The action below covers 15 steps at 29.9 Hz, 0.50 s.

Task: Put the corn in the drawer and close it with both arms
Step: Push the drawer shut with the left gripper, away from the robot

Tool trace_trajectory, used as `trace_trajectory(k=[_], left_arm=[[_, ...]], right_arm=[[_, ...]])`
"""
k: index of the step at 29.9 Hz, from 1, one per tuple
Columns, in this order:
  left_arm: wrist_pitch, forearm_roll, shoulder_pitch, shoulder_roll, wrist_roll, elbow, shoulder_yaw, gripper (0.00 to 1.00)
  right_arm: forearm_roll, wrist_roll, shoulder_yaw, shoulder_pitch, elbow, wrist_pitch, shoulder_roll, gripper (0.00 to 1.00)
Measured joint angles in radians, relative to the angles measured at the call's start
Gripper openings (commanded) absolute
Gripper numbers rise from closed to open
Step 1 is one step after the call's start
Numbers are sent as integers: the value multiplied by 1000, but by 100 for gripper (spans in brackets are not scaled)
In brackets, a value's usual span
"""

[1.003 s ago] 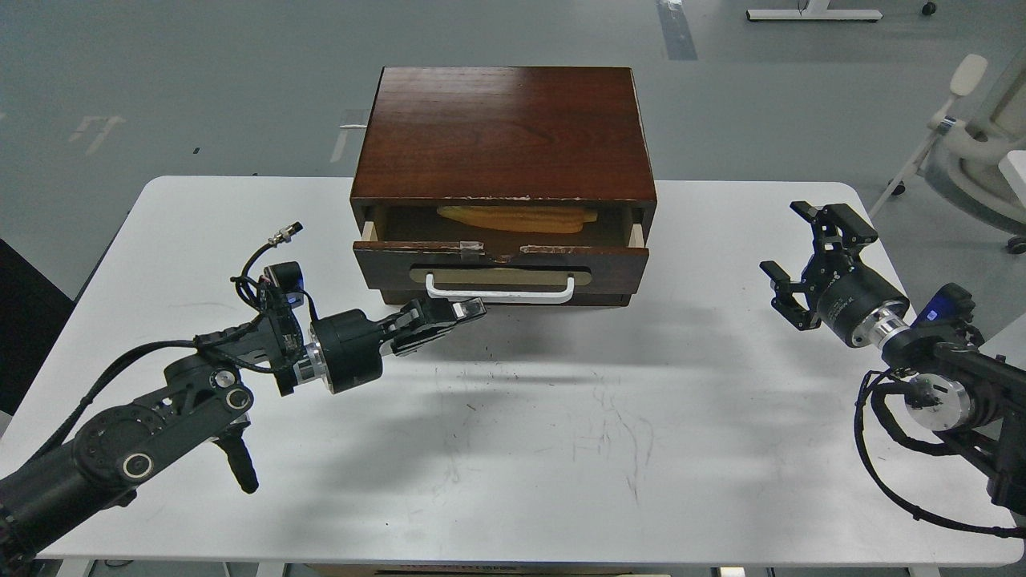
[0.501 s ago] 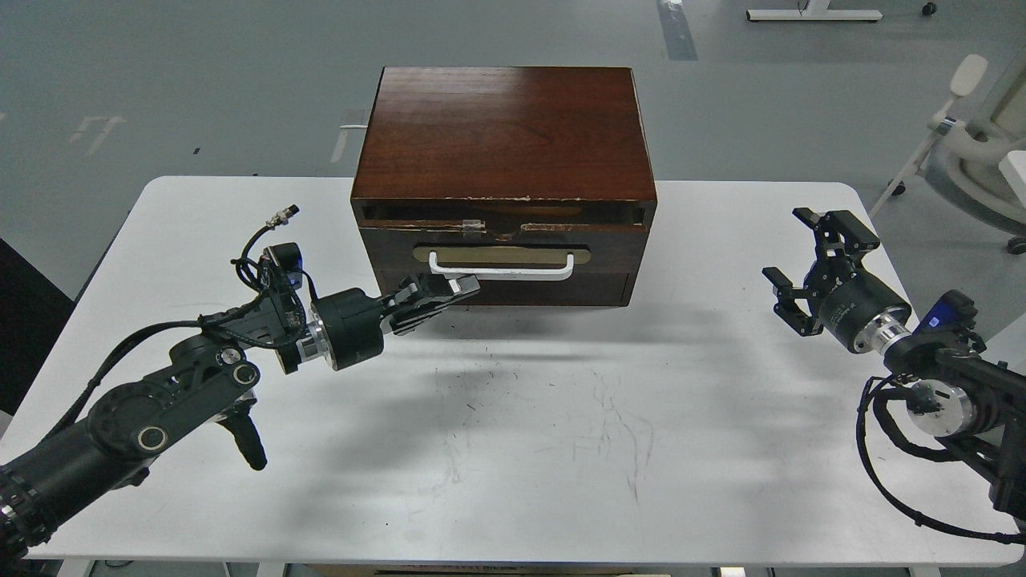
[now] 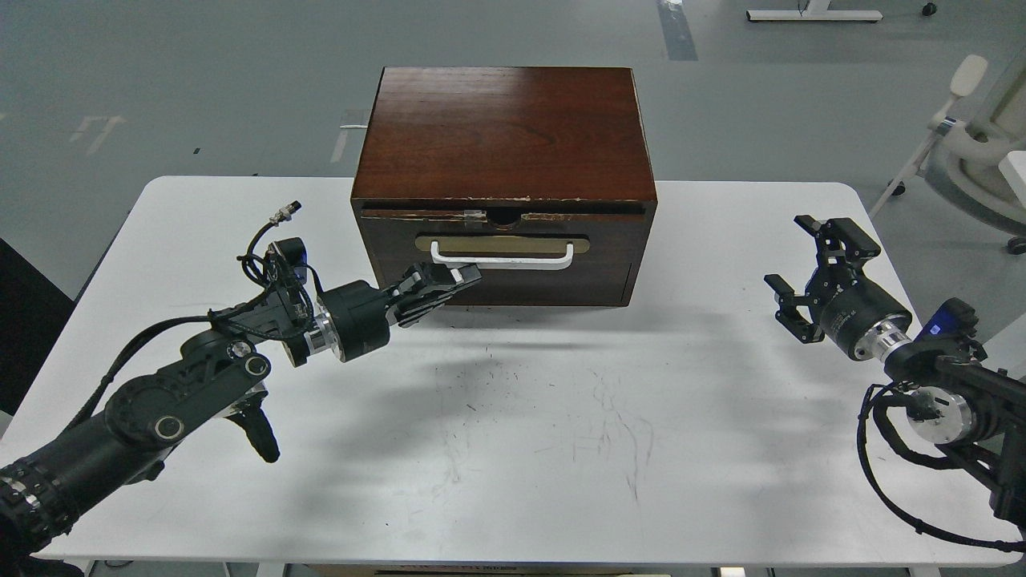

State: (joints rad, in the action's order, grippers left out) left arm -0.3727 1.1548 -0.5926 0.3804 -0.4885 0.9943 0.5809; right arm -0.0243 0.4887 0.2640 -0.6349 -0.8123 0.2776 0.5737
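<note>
Corn is out of sight, presumably inside the drawer (image 3: 503, 260), which looks pushed in almost flush. My left gripper (image 3: 449, 280), fingers together, presses just below the handle (image 3: 502, 255); pushing harder could shove the cabinet (image 3: 503, 132) backward. My right gripper (image 3: 809, 272) hangs spread, well apart. One cabinet, one drawer, two arms.
</note>
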Motion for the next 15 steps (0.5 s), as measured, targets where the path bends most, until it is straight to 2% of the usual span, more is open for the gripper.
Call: trace_trajectory(k=[15], left_arm=[[1, -14, -7, -1, 0, -28, 1, 0]], right_arm=[[0, 0, 1, 3, 2, -1, 0, 96]])
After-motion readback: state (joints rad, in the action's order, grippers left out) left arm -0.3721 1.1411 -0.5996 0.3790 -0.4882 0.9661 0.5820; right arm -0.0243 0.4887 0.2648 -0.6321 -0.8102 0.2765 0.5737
